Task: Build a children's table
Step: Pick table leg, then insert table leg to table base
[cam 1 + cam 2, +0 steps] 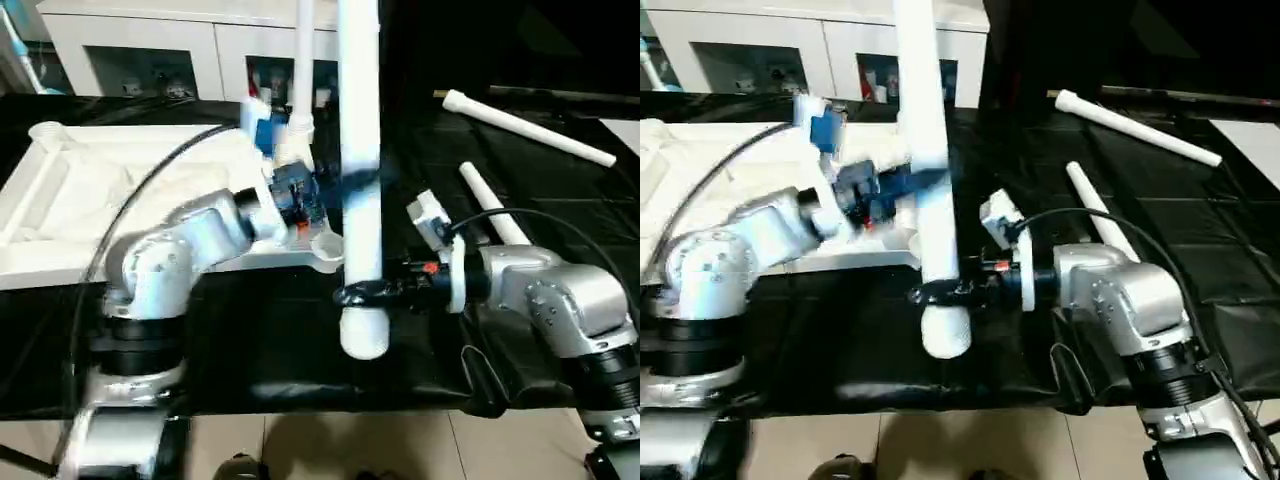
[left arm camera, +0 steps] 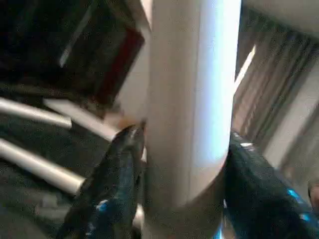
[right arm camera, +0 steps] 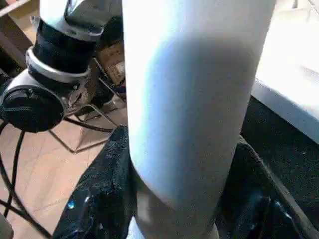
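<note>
children's table leg [image 1: 360, 170] stands upright, clamped low by the right gripper [image 1: 362, 293] and higher by the left gripper [image 1: 335, 185], over the black table's [image 1: 300, 350] near edge, the ribbed top [image 1: 90, 200] at its left end, two legs [image 1: 530, 125] toward its far right corner.

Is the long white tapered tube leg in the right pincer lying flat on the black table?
No. The long white tapered tube leg stands upright, gripped near its lower end by the right pincer, above the black table.
</note>
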{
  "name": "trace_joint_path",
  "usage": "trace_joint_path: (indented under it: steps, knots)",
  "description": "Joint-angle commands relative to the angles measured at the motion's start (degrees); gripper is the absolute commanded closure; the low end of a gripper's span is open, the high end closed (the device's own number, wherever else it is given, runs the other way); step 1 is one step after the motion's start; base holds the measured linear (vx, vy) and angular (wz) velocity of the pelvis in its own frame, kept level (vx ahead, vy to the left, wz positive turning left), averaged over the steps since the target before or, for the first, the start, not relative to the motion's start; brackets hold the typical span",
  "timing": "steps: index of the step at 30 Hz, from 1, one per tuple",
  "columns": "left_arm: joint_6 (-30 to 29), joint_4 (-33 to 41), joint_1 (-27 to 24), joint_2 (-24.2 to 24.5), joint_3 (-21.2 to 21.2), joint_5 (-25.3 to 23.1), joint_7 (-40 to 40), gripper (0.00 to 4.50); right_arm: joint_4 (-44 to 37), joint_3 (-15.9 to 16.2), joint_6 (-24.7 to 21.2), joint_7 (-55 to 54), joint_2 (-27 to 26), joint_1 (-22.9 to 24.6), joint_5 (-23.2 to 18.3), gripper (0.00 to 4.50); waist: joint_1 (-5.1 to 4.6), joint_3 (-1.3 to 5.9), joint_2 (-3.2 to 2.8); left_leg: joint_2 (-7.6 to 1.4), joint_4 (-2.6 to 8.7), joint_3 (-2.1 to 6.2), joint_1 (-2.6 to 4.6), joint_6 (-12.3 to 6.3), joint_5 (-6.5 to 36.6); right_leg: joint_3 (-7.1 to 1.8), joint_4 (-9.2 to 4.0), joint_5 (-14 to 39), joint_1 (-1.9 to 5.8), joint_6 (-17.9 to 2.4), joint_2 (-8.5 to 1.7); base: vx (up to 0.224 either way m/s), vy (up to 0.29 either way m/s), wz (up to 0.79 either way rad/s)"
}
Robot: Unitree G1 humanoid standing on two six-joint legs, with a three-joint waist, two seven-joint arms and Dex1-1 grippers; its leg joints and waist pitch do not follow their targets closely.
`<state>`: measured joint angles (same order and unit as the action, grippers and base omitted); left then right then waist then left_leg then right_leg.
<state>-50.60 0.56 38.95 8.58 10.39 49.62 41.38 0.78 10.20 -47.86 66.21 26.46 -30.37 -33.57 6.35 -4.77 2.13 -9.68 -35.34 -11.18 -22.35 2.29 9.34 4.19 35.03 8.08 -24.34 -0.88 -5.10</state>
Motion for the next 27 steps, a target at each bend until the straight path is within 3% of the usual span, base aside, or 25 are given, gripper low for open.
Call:
trace_joint_path:
  steps: [1,2,3,4,5,6,7,8,9,10,11,13,14,16,19,21,22,24,25,27]
  knots:
    - [3.46,-0.96,0.34,-2.23,3.91,2.98,-1.66,1.68,-0.03,-1.63,0.54,-1.16,-0.26,0.33,-0.60,2.65,0.00,5.07,0.31,-2.94,4.03,1.74,1.25,0.25,14.63,-2.18,-5.07,24.27,3.24,-6.66,-3.33,0.000,0.000,0.00]
    - [7.96,-2.39,0.18,-5.62,7.99,5.55,-4.37,1.62,-0.05,-3.17,0.46,-2.16,-1.07,0.54,-1.62,2.65,-0.01,4.94,0.45,-2.78,3.87,1.62,1.25,0.23,15.29,-2.13,-5.59,26.15,3.32,-6.26,-3.56,0.000,0.000,0.00]
    - [7.96,-2.39,0.18,-5.62,7.99,5.55,-4.37,1.62,-0.05,-3.17,0.46,-2.16,-1.07,0.54,-1.62,2.65,0.08,4.95,0.47,-2.75,3.80,1.60,1.34,0.26,15.55,-2.06,-5.83,27.00,3.34,-6.21,-3.70,0.000,0.000,0.00]
    - [9.73,-3.27,0.41,-7.18,10.18,7.18,-6.28,1.62,-0.09,-3.91,0.40,-2.69,-1.53,0.62,-2.14,2.65,0.22,5.09,0.12,-2.80,3.77,1.82,1.43,0.52,15.97,-1.90,-5.76,28.01,3.40,-5.76,-3.75,0.000,0.000,0.00]
    - [9.73,-3.27,0.41,-7.18,10.18,7.18,-6.28,1.60,-0.09,-3.91,0.40,-2.69,-1.53,0.62,-2.14,2.65,0.08,5.05,0.37,-2.86,3.99,1.90,1.40,0.45,16.46,-1.75,-5.88,28.73,3.31,-4.70,-3.47,0.000,0.000,0.00]
    - [12.04,-4.89,0.89,-8.99,13.84,10.25,-10.04,1.60,-0.06,-5.65,0.57,-4.09,-2.56,0.69,-3.19,2.65,0.20,5.10,0.06,-2.86,3.91,1.90,1.55,0.63,16.81,-1.75,-5.70,28.83,3.24,-4.53,-3.49,0.000,0.000,0.00]
    - [14.85,-5.82,1.07,-9.09,15.73,8.47,-14.35,1.60,-0.18,-7.15,2.27,-6.59,-3.42,0.85,-2.57,2.65,-0.01,5.00,-0.12,-2.80,3.98,1.94,1.49,0.64,17.49,-1.61,-6.19,29.35,3.17,-4.06,-3.42,0.000,0.000,0.00]
    - [16.54,-6.31,1.11,-8.87,16.48,6.30,-17.17,1.60,-0.29,-8.02,3.47,-8.21,-3.89,0.98,-1.94,2.65,0.12,5.04,-0.86,-2.90,4.05,2.20,1.55,1.12,17.98,-1.54,-6.05,29.12,3.12,-3.82,-3.46,0.000,0.000,0.00]
    - [17.87,-6.69,1.13,-8.64,16.98,4.30,-19.45,1.60,-0.39,-8.71,4.44,-9.51,-4.25,1.08,-1.39,2.65,-0.21,5.11,-0.59,-2.89,4.24,2.31,1.55,1.53,18.80,-1.36,-6.27,29.01,3.10,-2.36,-3.18,0.000,0.000,0.00]
    - [19.93,-7.14,0.69,-6.92,16.05,-2.86,-24.15,1.60,-0.66,-9.69,7.00,-12.66,-4.77,1.33,0.71,2.65,-0.16,5.14,-0.84,-3.04,4.53,2.56,1.69,1.88,19.08,-1.16,-6.38,29.37,3.18,-0.57,-3.14,0.000,0.000,0.00]
    - [19.96,-6.90,-1.32,-2.13,10.73,-13.16,-26.40,1.60,-0.35,-9.78,10.28,-18.14,-5.18,1.41,5.23,2.65,-0.35,5.16,-1.53,-3.07,4.62,2.68,2.21,2.54,19.91,-0.94,-6.48,29.60,3.01,0.52,-3.16,0.000,0.000,0.00]
    - [20.53,-5.03,-5.16,3.97,3.29,-25.24,-26.96,1.60,0.67,-9.30,15.97,-26.13,-5.67,1.67,12.33,2.65,-0.77,5.05,-1.61,-3.30,5.10,3.16,2.22,3.65,20.73,-0.81,-6.39,29.90,2.71,2.40,-2.93,0.000,0.000,0.00]
    - [21.45,-3.33,-7.05,5.28,1.51,-28.06,-26.64,1.60,1.41,-8.83,18.45,-29.91,-5.82,1.79,15.62,2.65,-1.25,5.02,-1.72,-3.24,5.28,3.34,1.78,4.61,20.47,-0.70,-6.21,29.38,3.29,2.35,-3.28,0.000,0.000,0.00]
    - [21.90,0.04,-11.49,8.25,-1.96,-33.55,-27.60,1.60,2.39,-10.69,17.94,-37.95,-7.26,2.72,18.44,2.65,-1.57,5.29,-1.83,-3.15,4.86,2.92,2.52,4.70,20.54,-1.14,-6.05,27.28,2.65,-1.59,-3.39,0.000,0.000,0.00]
    - [23.32,4.02,-18.56,7.63,-1.99,-37.37,-33.67,1.60,-2.74,-13.04,16.93,-44.06,-10.76,8.92,19.19,2.65,-1.46,5.21,-2.47,-3.38,5.09,2.84,2.46,3.94,22.81,-1.42,-5.84,23.16,2.79,-4.99,-3.26,0.000,0.000,0.00]
    - [24.15,5.50,-21.17,6.59,-1.91,-37.01,-34.12,1.60,-5.03,-12.86,17.06,-45.19,-12.12,11.43,19.55,2.65,-1.50,5.37,-2.40,-3.35,5.19,2.91,2.02,3.46,22.64,-1.34,-5.60,21.00,3.22,-5.74,-3.24,0.000,0.000,0.00]
    - [25.03,6.23,-22.63,6.19,-2.69,-37.56,-34.96,1.60,-5.81,-12.08,17.67,-46.09,-12.75,12.72,20.37,2.65,-1.48,5.36,-2.65,-3.30,5.23,2.95,1.85,3.24,22.70,-1.32,-5.53,20.64,3.36,-6.04,-3.30,0.000,0.000,0.00]
    - [26.26,6.63,-23.82,5.73,-3.50,-38.49,-35.86,1.60,-6.04,-11.05,19.40,-47.30,-13.33,13.79,21.82,2.65,-1.59,5.23,-2.59,-3.18,5.26,2.92,1.83,2.87,23.25,-1.28,-5.67,21.79,3.32,-5.77,-3.29,0.000,0.000,0.00]
    - [27.86,6.80,-25.40,5.07,-5.27,-40.37,-37.92,1.60,-5.69,-9.42,21.87,-48.89,-14.28,15.07,23.54,2.65,-1.80,4.68,-2.64,-3.13,5.33,2.89,1.85,2.91,24.91,-1.22,-6.24,24.64,2.94,-4.83,-3.29,0.000,0.000,0.00]
    - [28.97,6.49,-25.77,5.06,-6.32,-41.71,-38.59,1.60,-5.27,-9.33,22.91,-49.20,-15.05,15.37,23.44,2.65,-2.13,4.62,-2.55,-2.82,5.18,2.94,2.08,2.63,26.32,-0.97,-6.79,29.66,2.88,-2.86,-3.31,0.000,0.000,0.00]
